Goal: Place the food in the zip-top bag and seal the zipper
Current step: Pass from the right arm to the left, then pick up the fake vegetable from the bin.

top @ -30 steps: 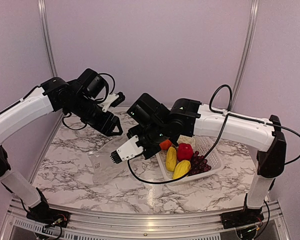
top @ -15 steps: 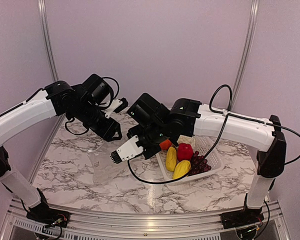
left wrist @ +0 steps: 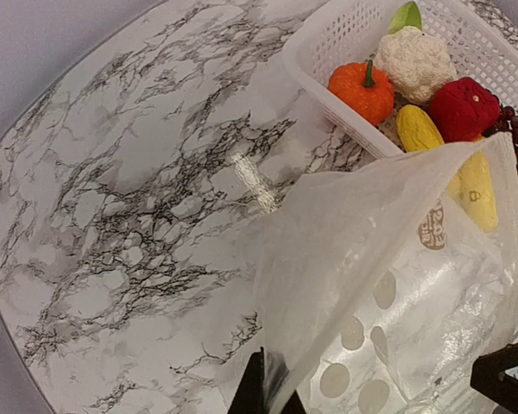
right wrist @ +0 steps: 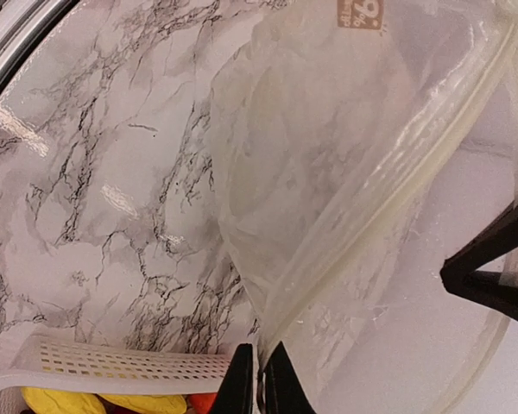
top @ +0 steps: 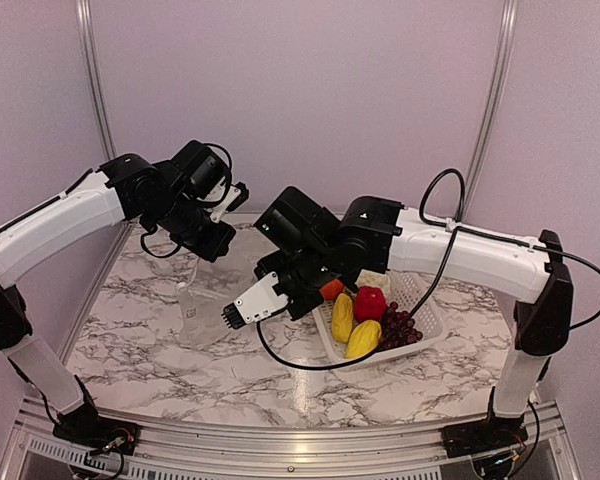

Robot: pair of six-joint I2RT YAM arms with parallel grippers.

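Observation:
The clear white-dotted zip-top bag (top: 202, 287) hangs stretched between both grippers above the marble table. My left gripper (left wrist: 266, 371) is shut on one edge of the bag (left wrist: 380, 259), its dots showing through the film. My right gripper (right wrist: 259, 352) is shut on the mouth edge, where the zipper (right wrist: 371, 185) runs up and to the right as a thick clear strip. The food lies in the white basket (top: 430, 325): orange pumpkin (left wrist: 363, 90), cauliflower (left wrist: 414, 60), red piece (left wrist: 462, 108), two yellow pieces (top: 342, 318), purple grapes (top: 400, 325). Nothing shows inside the bag.
The basket (left wrist: 328, 43) stands at the right of the marble table (top: 140, 340), just beside my right wrist. Metal rails border the table at left and front, and purple walls close the back. The left gripper's black finger (right wrist: 492, 263) shows across the bag.
My left gripper has swung back and to the left and shut on the bag's edge, lifting that side off the table. The right arm has stayed put.

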